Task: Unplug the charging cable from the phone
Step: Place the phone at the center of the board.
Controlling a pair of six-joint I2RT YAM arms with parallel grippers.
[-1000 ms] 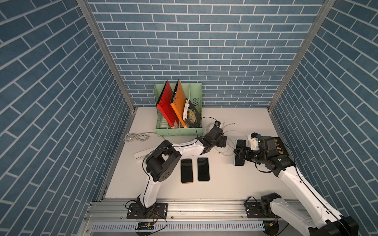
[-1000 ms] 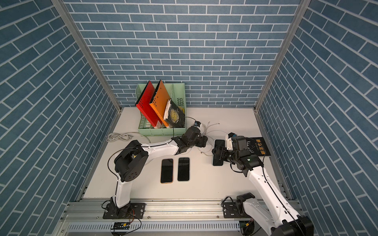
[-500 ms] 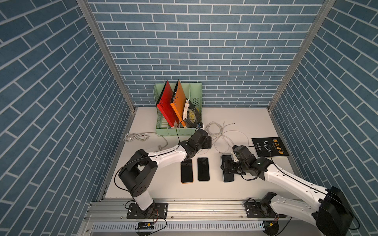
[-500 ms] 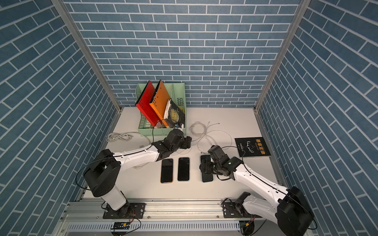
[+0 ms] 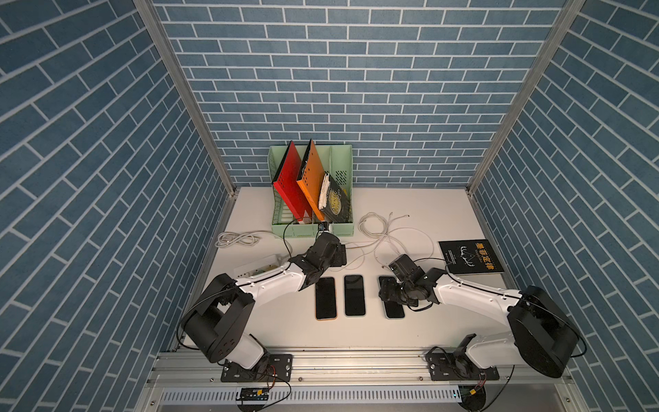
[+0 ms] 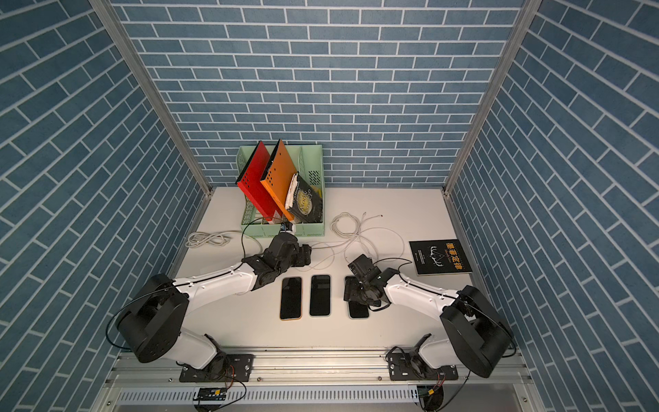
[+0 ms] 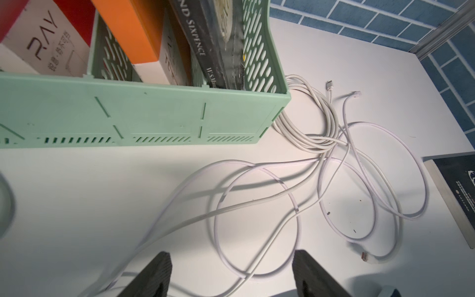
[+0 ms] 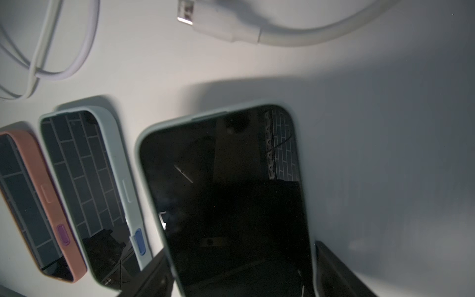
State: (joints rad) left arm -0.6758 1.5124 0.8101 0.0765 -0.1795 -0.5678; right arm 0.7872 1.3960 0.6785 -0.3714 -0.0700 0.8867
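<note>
In a top view the right gripper [image 5: 386,294] straddles the rightmost phone [image 5: 394,309]. Left wrist: left gripper [image 7: 231,270] agape, empty, over white cable loops [image 7: 257,203]. Right wrist: jaws pinch the phone's edges; the charging cable [image 8: 308,38] lies unplugged nearby. Next, I'd reckon: release gently.

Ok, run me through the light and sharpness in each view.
In both top views: even light, brick walls splay with the wide lens. Left wrist view: cables throw dark shadows. Right wrist view: dim, the phone screen mirrors bricks, broad shadow beside it.
</note>
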